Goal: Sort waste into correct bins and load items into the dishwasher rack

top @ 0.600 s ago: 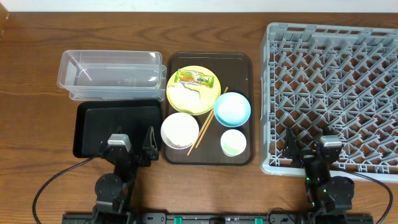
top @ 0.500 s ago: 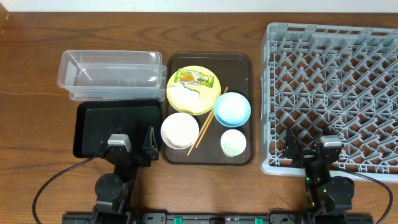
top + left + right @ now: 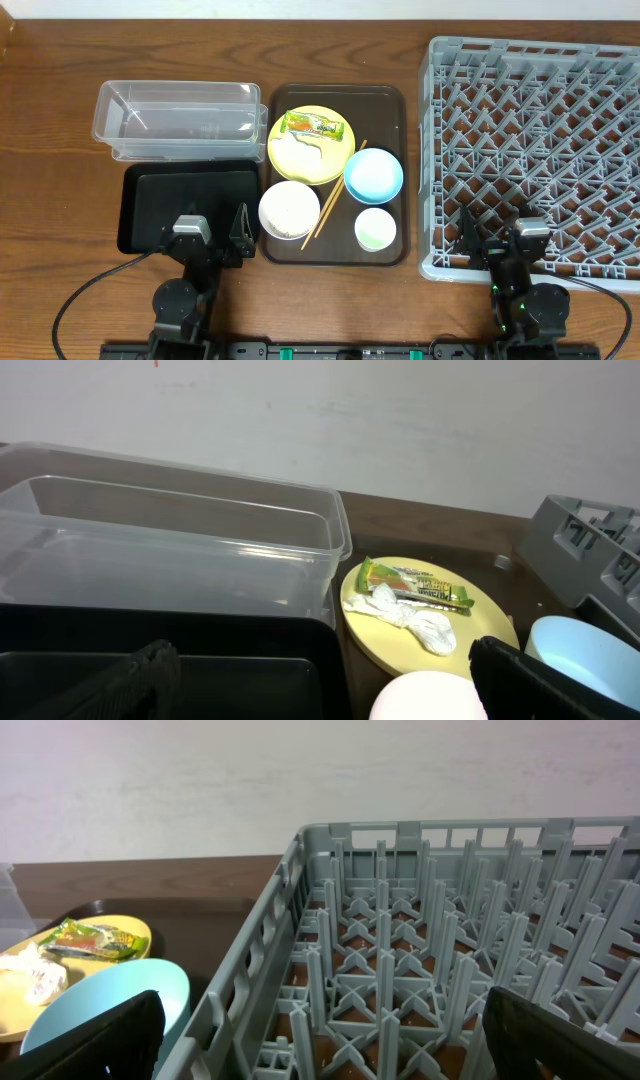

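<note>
A yellow plate (image 3: 306, 143) on a dark brown serving tray (image 3: 390, 100) carries a green-and-orange wrapper (image 3: 314, 124) and crumpled white paper (image 3: 302, 150). A light blue bowl (image 3: 373, 173), a white bowl (image 3: 289, 209), a pale green cup (image 3: 375, 229) and wooden chopsticks (image 3: 336, 198) lie on the same tray. The clear tub (image 3: 180, 120) and the black tray (image 3: 188, 204) are to its left. The grey rack (image 3: 535, 150) is at the right. My left gripper (image 3: 210, 232) is open and empty over the black tray's near edge. My right gripper (image 3: 497, 240) is open and empty over the rack's near left corner.
The wooden table (image 3: 50, 120) shows bare to the left of the tub and along the front. In the left wrist view the tub (image 3: 170, 550), plate (image 3: 420, 615) and wrapper (image 3: 415, 582) lie ahead. In the right wrist view the rack (image 3: 420, 950) fills the front.
</note>
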Controlling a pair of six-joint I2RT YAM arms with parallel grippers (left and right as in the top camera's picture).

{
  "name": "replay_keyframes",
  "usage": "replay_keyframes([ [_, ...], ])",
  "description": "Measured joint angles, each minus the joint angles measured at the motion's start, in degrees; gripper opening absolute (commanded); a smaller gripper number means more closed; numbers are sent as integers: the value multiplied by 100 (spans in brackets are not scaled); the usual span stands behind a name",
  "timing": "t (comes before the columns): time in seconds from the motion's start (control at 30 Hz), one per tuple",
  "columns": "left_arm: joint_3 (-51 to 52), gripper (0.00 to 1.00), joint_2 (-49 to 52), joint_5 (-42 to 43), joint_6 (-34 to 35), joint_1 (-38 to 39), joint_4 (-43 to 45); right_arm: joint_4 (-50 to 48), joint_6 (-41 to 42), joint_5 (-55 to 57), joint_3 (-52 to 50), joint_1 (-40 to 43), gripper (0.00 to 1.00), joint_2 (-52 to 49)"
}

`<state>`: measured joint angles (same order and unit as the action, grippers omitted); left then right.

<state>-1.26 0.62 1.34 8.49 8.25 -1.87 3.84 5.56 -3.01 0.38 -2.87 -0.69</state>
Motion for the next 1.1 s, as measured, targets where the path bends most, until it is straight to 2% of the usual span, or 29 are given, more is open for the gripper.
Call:
replay_keyframes([
  [0.67, 0, 95, 39, 0, 2, 0, 0, 0, 0, 2, 0, 0, 99, 0],
  [0.93, -46, 95, 501, 2, 2, 0, -70, 2, 4, 46, 0, 0, 99, 0],
  [1.1, -367, 95, 1217, -4, 0, 0, -586, 33, 33, 94, 44, 0, 99, -166],
])
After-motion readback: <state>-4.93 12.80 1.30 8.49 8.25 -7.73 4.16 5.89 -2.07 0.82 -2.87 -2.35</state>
